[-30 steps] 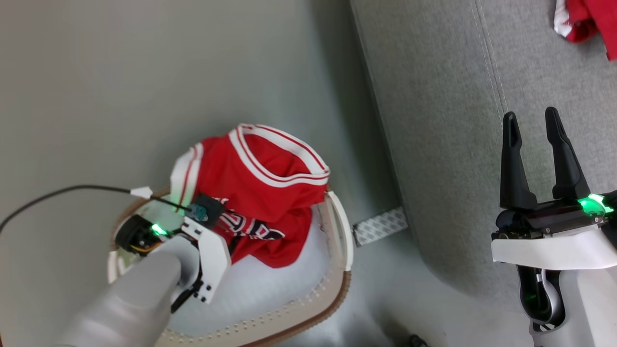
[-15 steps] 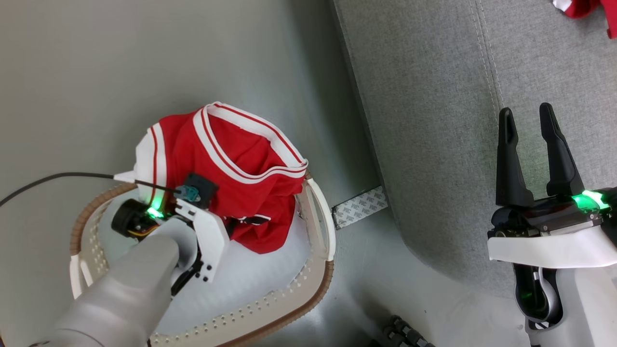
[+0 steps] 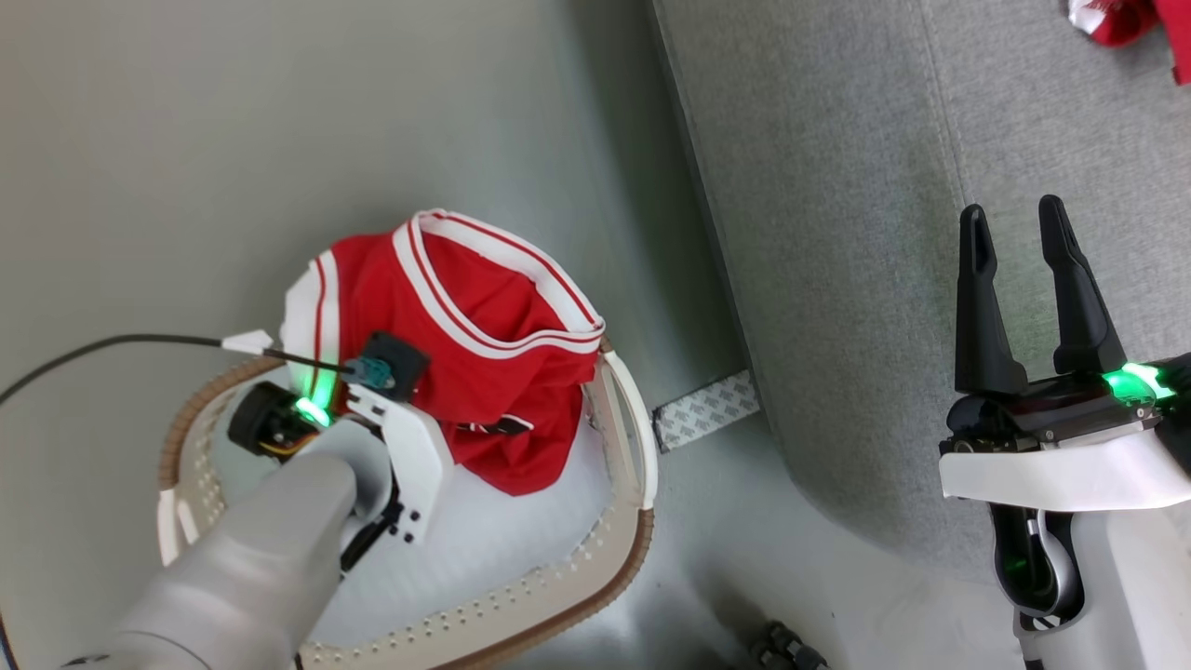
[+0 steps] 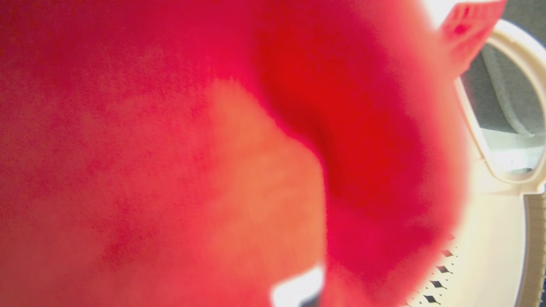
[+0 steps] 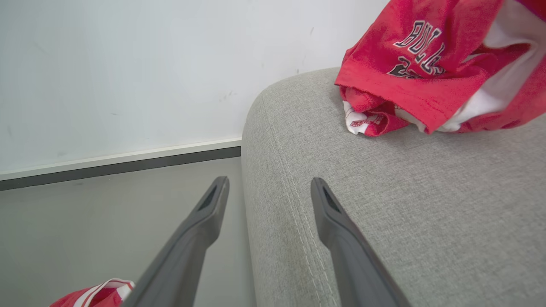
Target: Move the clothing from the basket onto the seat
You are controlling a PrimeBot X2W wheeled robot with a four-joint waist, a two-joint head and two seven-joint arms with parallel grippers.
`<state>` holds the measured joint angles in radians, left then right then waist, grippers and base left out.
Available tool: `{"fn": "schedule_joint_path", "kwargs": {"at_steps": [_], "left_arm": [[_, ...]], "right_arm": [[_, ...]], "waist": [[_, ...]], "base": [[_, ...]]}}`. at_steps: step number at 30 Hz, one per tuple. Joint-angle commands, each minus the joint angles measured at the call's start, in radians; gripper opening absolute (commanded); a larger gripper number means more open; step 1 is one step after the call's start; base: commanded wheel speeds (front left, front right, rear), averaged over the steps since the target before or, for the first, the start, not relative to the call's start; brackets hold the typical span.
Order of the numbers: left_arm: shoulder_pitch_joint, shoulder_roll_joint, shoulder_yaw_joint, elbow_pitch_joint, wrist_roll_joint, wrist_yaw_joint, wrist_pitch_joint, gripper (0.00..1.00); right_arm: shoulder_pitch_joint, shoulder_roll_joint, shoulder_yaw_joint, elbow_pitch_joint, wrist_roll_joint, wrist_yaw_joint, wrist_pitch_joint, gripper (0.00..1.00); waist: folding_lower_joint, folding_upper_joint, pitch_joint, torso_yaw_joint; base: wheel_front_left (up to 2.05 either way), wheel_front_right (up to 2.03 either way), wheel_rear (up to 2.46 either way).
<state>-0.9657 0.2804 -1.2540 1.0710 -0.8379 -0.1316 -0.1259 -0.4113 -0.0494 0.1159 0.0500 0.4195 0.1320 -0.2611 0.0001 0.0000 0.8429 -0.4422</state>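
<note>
- Head view: the light-grey seat (image 3: 884, 233) takes the right side, with the floor (image 3: 233, 140) to its left.
- The basket (image 3: 558, 596) stands on the floor left of the seat, near it but apart.
- A red garment (image 3: 484, 326) sits in the basket's far part, its striped trim rising above the rim.
- A second red garment (image 5: 426, 64) lies on the seat, lettering upward.
- The right gripper (image 3: 1014, 219) hovers over the seat's edge, fingers wide apart, holding nothing.
- The left gripper (image 3: 395, 400) is in the basket, closed, with the red garment gathered at its hidden fingers.
</note>
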Motion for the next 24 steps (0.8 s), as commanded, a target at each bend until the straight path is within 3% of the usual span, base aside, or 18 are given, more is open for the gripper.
{"fn": "schedule_joint_path", "kwargs": {"at_steps": [1, 24], "left_arm": [[0.013, 0.000, -0.004, -0.005, -0.012, 0.001, -0.005, 0.00], [0.160, -0.068, -0.022, -0.157, -0.059, 0.001, -0.139, 0.00]], "right_arm": [[-0.014, 0.001, -0.008, 0.003, -0.013, -0.002, -0.003, 1.00], [0.052, 0.000, -0.083, 0.069, -0.163, -0.002, -0.003, 1.00]], "waist": [[-0.0001, 0.0000, -0.019, 0.009], [-0.0001, 0.0000, -0.394, 0.189]], "base": [[0.00, 0.00, 0.00], [0.00, 0.00, 0.00]]}}
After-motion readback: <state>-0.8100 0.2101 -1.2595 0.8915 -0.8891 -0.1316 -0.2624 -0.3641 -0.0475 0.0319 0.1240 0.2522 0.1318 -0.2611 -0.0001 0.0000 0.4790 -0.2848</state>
